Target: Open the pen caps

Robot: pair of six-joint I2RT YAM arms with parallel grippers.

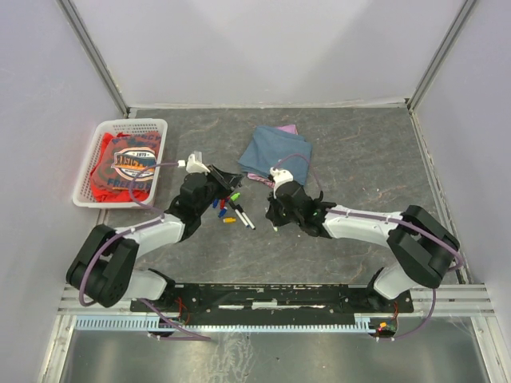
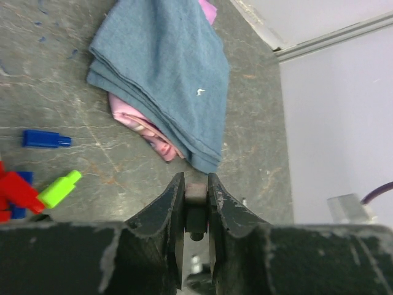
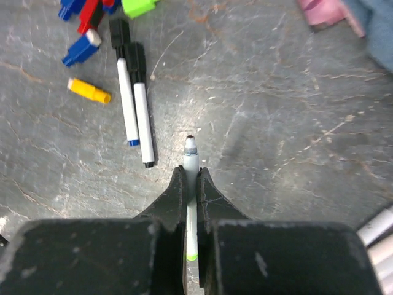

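Note:
My left gripper (image 2: 196,179) is shut on a black pen cap (image 2: 196,212), held above the table near the folded cloth. A white pen (image 3: 191,153) with a bare dark tip and a green rear end is pinched in my right gripper (image 3: 191,174), which is shut on its barrel. Loose pen caps lie on the table: blue (image 2: 46,139), green (image 2: 59,188), red (image 2: 18,192) and yellow (image 3: 89,91). Two more white pens (image 3: 135,101) with black caps lie side by side beside them. From above, the left gripper (image 1: 227,180) and the right gripper (image 1: 277,221) flank the pile of caps (image 1: 227,209).
A folded blue cloth (image 1: 275,150) lies over a pink one (image 2: 147,130) just behind the grippers. A white basket (image 1: 88,163) holding a red printed garment (image 1: 124,166) stands at the far left. Grey walls enclose the table.

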